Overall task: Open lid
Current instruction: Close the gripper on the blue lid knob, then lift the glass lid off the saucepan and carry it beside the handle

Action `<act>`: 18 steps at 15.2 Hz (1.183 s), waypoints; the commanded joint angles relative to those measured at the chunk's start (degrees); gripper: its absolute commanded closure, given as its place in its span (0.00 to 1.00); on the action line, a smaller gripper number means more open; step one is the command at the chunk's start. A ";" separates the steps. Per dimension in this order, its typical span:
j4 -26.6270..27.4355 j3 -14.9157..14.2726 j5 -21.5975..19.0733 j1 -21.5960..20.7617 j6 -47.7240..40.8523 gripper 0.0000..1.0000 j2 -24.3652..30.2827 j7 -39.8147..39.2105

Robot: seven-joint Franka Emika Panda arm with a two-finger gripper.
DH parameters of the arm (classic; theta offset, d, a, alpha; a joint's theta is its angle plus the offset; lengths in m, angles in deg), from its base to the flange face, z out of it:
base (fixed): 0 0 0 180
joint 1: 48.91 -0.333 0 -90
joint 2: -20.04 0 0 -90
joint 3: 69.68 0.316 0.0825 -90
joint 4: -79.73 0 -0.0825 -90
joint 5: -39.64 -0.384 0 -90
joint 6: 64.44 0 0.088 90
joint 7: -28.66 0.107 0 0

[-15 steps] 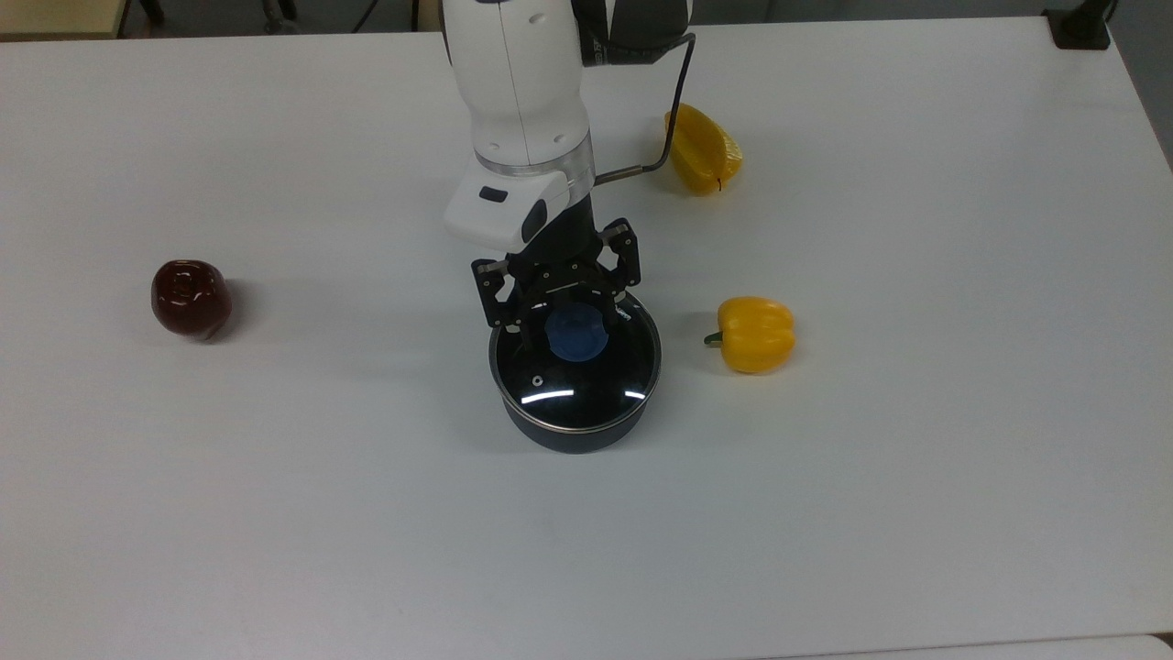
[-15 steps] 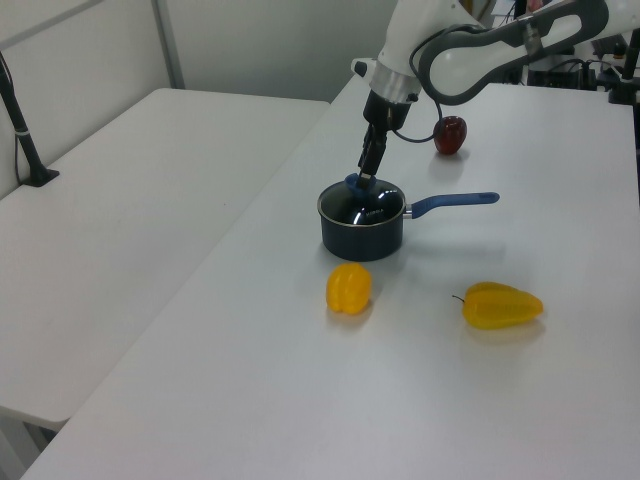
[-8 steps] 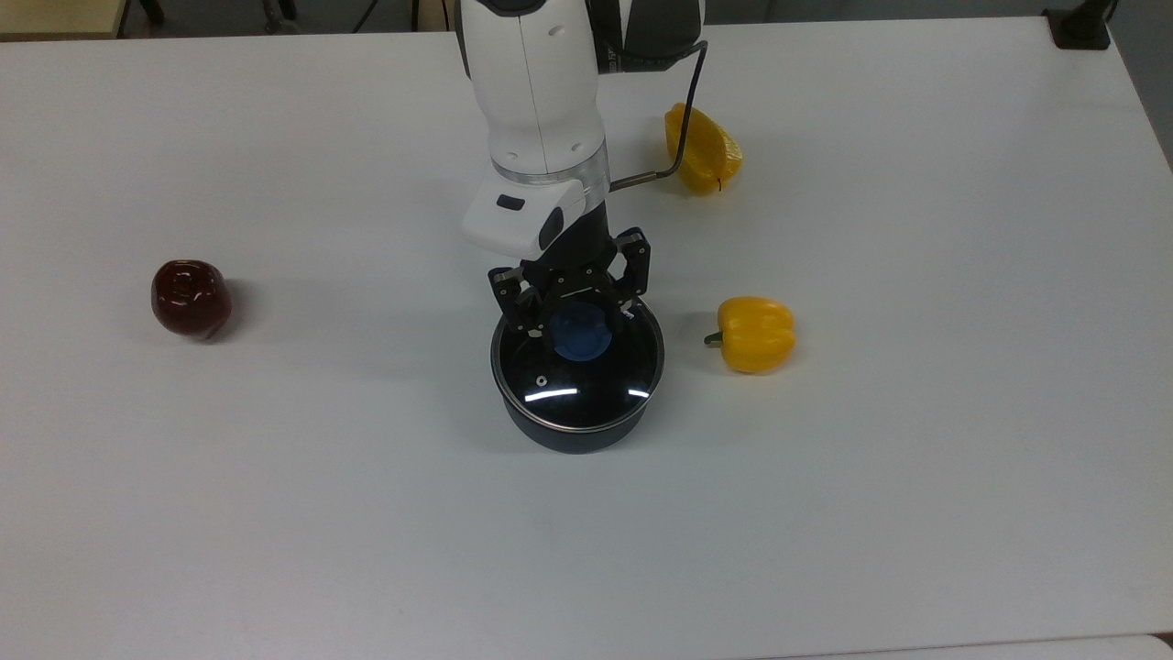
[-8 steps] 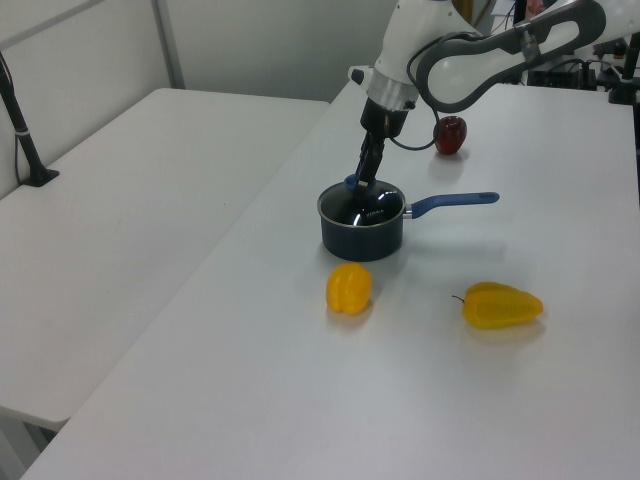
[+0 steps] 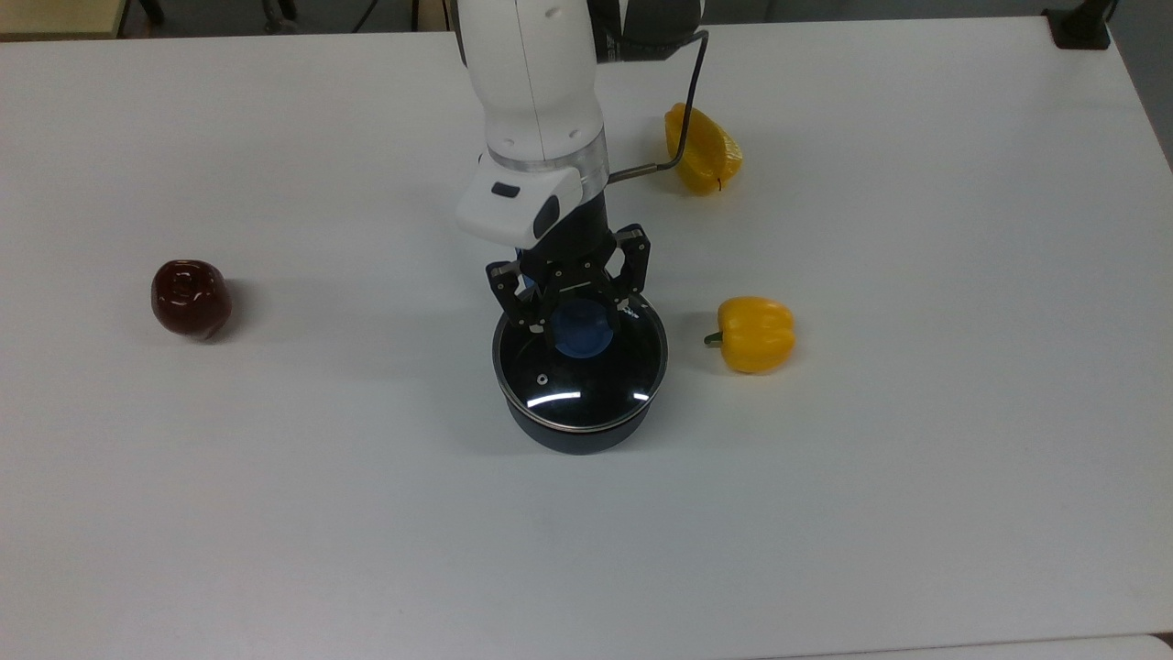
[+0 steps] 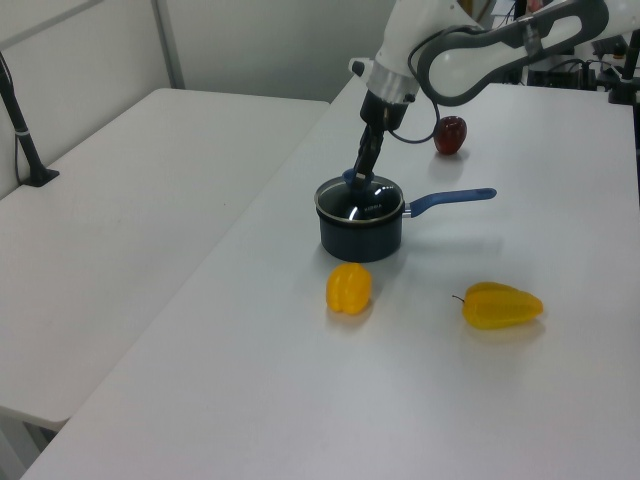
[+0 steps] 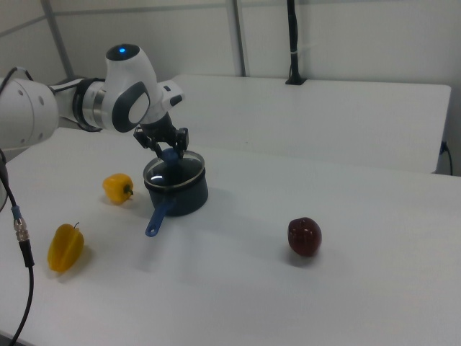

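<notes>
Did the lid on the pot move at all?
Yes. The lid has come up a little off the pot, gripped by its blue knob; the yellow pepper beside it hasn't moved.

The round clear glass lid (image 5: pixel 580 365) with a metal rim, a blue centre knob and a small steam hole sits near the middle of the top view, slightly below centre. In the left view it lies in the upper middle (image 6: pixel 360 203), in the right view left of centre (image 7: pixel 173 171).
</notes>
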 commanded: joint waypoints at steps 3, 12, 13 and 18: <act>1.91 -0.54 -0.05 2.23 -6.16 0.70 7.71 6.00; 22.72 -0.54 0.74 13.05 -0.92 0.70 18.35 3.02; 25.96 -0.54 1.96 13.40 3.19 0.70 18.35 2.93; 28.46 -0.54 2.50 13.23 10.08 0.70 14.93 2.93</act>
